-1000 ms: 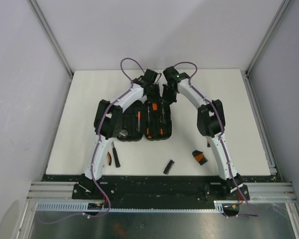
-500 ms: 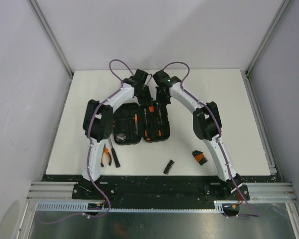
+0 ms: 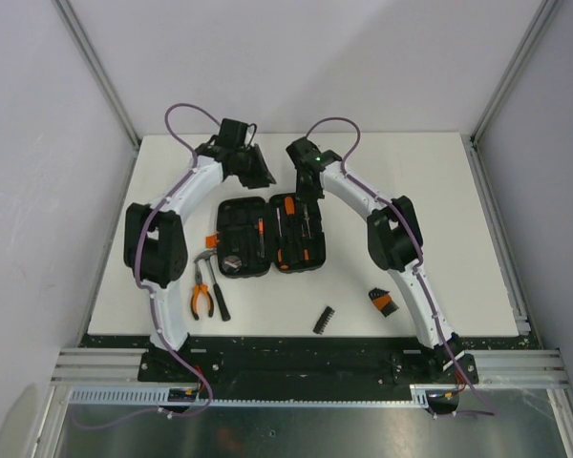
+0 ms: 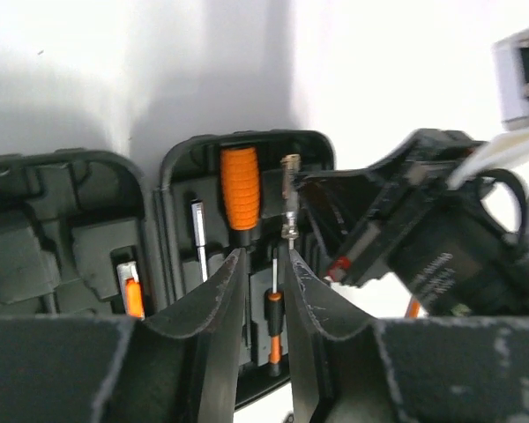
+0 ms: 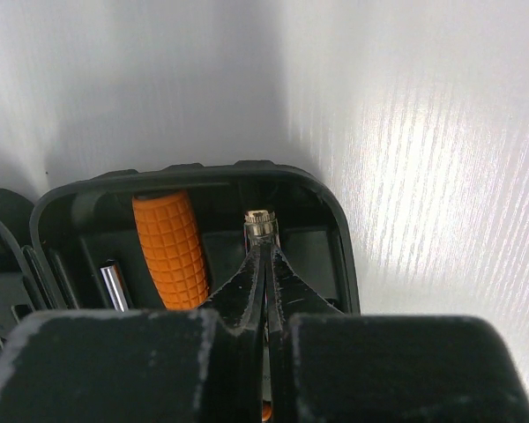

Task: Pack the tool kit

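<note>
Change: left arm no longer lies across the left half of the tool kit case (image 3: 272, 236) as it did a second back. Elbow now swung out to frame left, left gripper (image 3: 256, 174) raised just beyond the middle of the case's upper edge.
Left gripper state: fingers a narrow gap apart, nothing between them; case interior visible through the gap in the wrist view.
Right gripper (image 3: 308, 191): at the upper edge of the case's right half, shut and pressing on a slim metal-tipped tool (image 5: 260, 220), with the tip beside the orange-handled screwdriver (image 5: 167, 251) already in its slot.
Meaning (judgement): left half uncovered and reachable; seating the slim tool falls to the right arm alone; left arm free to fetch loose pieces.
Case: open flat at centre of the surface (image 3: 439, 191), both halves face up, several slots filled.
Loose, lower left: pliers (image 3: 202, 299) and a black-handled hammer (image 3: 221, 301) side by side; an orange piece (image 3: 208, 250) just off the case's left edge.
Loose, lower right: bit strip (image 3: 324, 320); black-and-orange holder (image 3: 382, 301) close to the right arm's lower link.
In the way: both grippers crowd the case's upper edge; no closing the lid with the right gripper inside.
Progress (judgement): partly packed, about five pieces still out.
</note>
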`<state>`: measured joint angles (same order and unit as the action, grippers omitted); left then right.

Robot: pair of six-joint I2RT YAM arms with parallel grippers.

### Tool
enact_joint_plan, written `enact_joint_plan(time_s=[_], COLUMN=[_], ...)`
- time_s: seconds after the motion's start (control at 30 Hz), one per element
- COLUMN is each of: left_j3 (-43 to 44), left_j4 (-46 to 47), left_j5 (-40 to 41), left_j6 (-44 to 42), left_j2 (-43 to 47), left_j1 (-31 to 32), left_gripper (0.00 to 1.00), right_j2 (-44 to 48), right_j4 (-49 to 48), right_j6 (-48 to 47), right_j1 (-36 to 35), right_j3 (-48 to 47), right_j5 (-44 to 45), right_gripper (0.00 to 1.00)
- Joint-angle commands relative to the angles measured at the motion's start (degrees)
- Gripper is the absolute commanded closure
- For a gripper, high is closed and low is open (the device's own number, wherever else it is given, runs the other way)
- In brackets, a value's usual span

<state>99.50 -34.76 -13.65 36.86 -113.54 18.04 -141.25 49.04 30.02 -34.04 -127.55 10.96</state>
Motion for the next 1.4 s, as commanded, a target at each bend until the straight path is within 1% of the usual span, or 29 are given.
enact_joint_plan(time_s=[0.0, 0.1, 0.2, 0.3, 0.43, 0.53, 0.63, 0.73, 0.8, 1.0, 1.1, 1.23, 1.37], left_j3=[-3.5, -6.2, -9.4, -12.8, -17.6, -20.7, -23.8, -26.0, -27.1, -27.8, -27.0, -26.2, -26.2], left_j4=[1.4, 2.0, 2.3, 2.6, 2.9, 2.9, 3.1, 3.3, 4.0, 7.1, 7.9, 8.6, 9.8], left_j5=[-1.0, -0.5, 0.7, 1.4, 3.0, 5.9, 7.6, 8.4, 8.6, 6.2, 4.8, 2.0, -1.5], left_j6=[-1.3, -2.3, -4.1, -5.5, -7.0, -7.7, -7.7, -8.2, -8.8, -10.0, -9.6, -8.8, -7.9], left_j2=[4.9, 8.0, 11.7, 15.0, 18.1, 19.6, 19.9, 18.9, 18.0, 13.6, 10.3, 6.7, 5.0], left_j1=[-3.1, -4.6, -5.6, -6.9, -8.7, -10.1, -11.0, -11.5, -11.6, -11.7, -11.8, -11.7, -11.4], left_gripper=[0.70, 0.63, 0.53, 0.43, 0.36, 0.27, 0.16, 0.07, 0.03, 0.01, 0.01, 0.07, 0.14], right_j2=[-10.1, -8.5, -4.0, -0.5, 2.9, 6.6, 13.1, 21.0, 25.8, 37.4, 41.5, 44.9, 47.4], right_j4=[8.0, 7.4, 3.5, 1.8, -0.2, -1.5, -2.9, -6.1, -7.3, -7.6, -7.1, -5.9, -6.5], right_j6=[0.0, -0.4, -1.5, -1.4, -1.2, -0.8, 0.4, 0.9, 1.0, 1.3, 1.2, 0.4, -0.3], right_j1=[-0.4, -0.4, -0.3, 0.3, 1.5, 2.6, 4.4, 6.5, 8.0, 12.5, 14.0, 15.6, 18.1], right_j3=[5.8, 6.2, 6.1, 1.5, -3.2, -3.0, 3.2, 14.3, 21.2, 39.3, 45.5, 50.9, 56.2], right_j5=[0.2, 0.2, 1.3, 2.0, 2.0, 2.1, 2.2, 2.3, 2.4, 2.2, 1.5, 0.3, -2.0], right_gripper=[1.00, 0.98, 0.86, 0.74, 0.65, 0.58, 0.51, 0.44, 0.42, 0.40, 0.40, 0.40, 0.40])
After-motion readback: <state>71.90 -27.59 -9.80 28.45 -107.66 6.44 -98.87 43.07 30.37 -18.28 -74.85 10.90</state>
